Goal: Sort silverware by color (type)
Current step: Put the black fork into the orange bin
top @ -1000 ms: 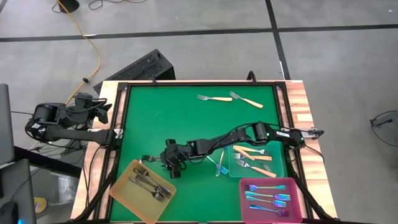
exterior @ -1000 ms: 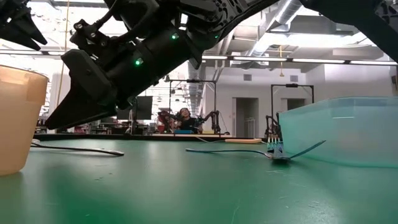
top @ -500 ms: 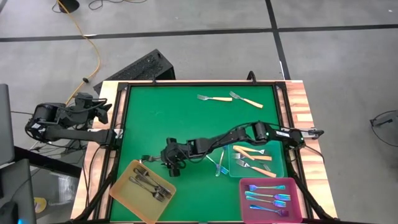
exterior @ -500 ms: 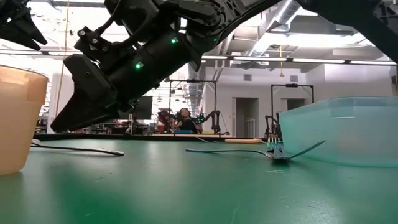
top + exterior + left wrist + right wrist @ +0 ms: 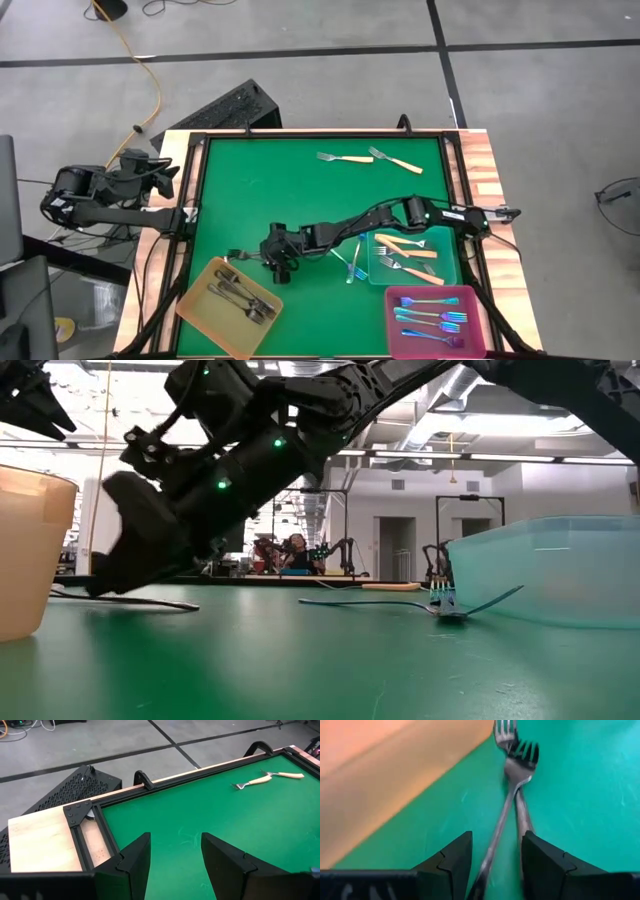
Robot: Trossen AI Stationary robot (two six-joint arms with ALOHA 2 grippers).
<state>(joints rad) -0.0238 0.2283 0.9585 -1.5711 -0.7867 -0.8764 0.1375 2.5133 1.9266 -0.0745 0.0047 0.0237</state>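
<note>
Lying crossed, dark forks [image 5: 512, 785], tines away

One camera looked straight down, one level across the green table [image 5: 300, 200], and both shared the yellow tray [image 5: 25, 550].

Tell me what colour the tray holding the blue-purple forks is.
Pink. The tray sits at the table's near right corner, clearest in the high view.

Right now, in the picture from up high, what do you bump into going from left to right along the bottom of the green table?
Yellow tray with grey forks → right gripper → loose forks on the mat → teal tray with tan-handled forks. The pink tray sits just below the teal one.
</note>
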